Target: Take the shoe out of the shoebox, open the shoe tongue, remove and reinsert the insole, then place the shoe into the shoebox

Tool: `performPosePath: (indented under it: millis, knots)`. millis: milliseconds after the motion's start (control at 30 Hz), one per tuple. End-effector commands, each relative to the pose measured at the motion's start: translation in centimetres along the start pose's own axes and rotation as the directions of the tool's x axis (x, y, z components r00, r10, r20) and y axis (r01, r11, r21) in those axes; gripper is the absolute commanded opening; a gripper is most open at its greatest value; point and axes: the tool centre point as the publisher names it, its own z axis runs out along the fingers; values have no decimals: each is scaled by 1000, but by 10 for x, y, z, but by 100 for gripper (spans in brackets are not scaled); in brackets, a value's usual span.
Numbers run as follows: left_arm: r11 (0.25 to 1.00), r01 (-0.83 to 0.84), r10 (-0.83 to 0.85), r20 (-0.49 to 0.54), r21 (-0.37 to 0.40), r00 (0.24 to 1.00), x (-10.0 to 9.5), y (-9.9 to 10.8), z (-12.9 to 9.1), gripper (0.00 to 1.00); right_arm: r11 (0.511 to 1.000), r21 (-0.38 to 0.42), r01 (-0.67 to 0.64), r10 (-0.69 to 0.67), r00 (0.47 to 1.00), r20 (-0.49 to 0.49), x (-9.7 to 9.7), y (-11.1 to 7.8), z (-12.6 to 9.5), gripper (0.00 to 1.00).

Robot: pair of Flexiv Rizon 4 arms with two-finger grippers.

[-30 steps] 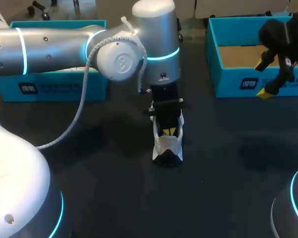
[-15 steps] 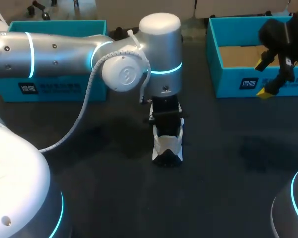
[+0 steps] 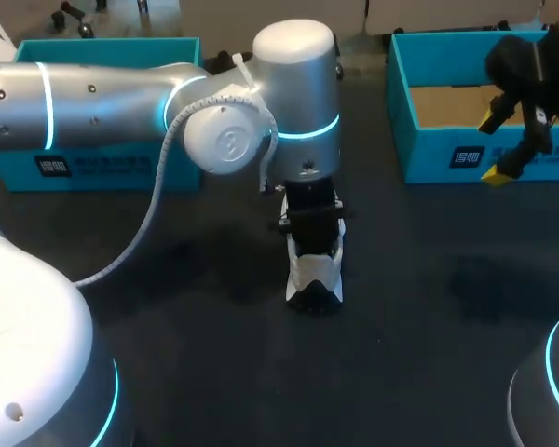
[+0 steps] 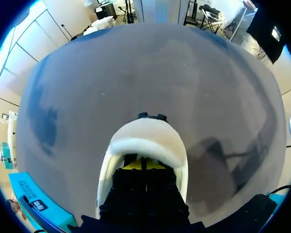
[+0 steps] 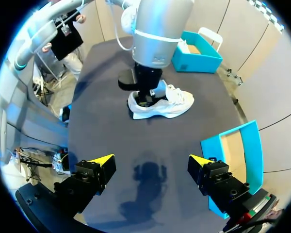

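Two teal boxes to place first on the dark counter (image 3: 429, 307): left shoebox (image 3: 102, 168) at ten o'clock from the centre, right shoebox (image 3: 447, 154) at two o'clock, bare cardboard showing inside. Next in bulk, left arm (image 3: 121, 98), entering at nine o'clock and bent down straight above the shoe (image 3: 315, 275). Finds that shoe outside both boxes, dead centre on the counter, sole down, toe toward twelve o'clock in the head view. Has the left pincer (image 4: 141, 164) sunk through the collar into the shoe, closed; cannot tell from any view whether gripping something in there. Holds the right pincer (image 5: 149, 160) spread wide and empty at two o'clock, over the right shoebox's front wall.

On handling, by judgement only: looks light, a white trainer with a soft, yielding upper and a stiffer sole. Likely to skate or tip on the counter if tugged from one side. Best to lift by the heel collar or by pinching across the midfoot. No sight of the insole; probably thin and floppy, so pinch its heel edge and peel upward while bracing the shoe with the other pincer. Should treat the tongue as limp and draw it gently toward the toe.
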Motion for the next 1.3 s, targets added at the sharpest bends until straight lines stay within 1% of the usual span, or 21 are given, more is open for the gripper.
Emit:
performPosePath:
  millis: [33,267,433,600,733,900,1033,1100,1167,1300]
  knots:
    - [1000,-1,1,-18,-2,1000,-5,3,15,0,1000,3,-1,1,1000,-2,-1,1,1,100]
    - [1000,-5,4,-39,-17,999,0,5,28,0,1000,3,-1,1,1000,-2,-1,1,1,100]
    - [1000,-4,3,-50,-24,999,3,7,29,0,1000,3,-1,1,1000,-2,-1,1,1,100]
    - [998,-4,3,-26,-58,1000,6,8,12,0,1000,3,-1,1,1000,-2,-1,1,1,100]
    - [996,-2,3,9,-95,1000,1,11,4,0,1000,3,-1,1,1000,-2,-1,1,1,100]
    - [992,3,-3,-7,-128,1000,-4,18,11,0,1000,3,-1,1,1000,-2,-1,1,1,100]
    - [988,10,-13,-23,-152,1000,-4,24,21,0,1000,3,-1,1,1000,-2,-1,1,1,100]
    - [986,6,-11,-26,-167,1000,-3,26,22,0,1000,3,-1,1,1000,-2,-1,1,1,100]
    - [984,3,-6,-19,-178,1000,-2,26,16,0,1000,3,-1,1,1000,-2,-1,1,1,100]
    - [970,-6,1,-18,-245,1000,1,27,-3,0,1000,3,-1,1,1000,-2,-1,1,1,100]
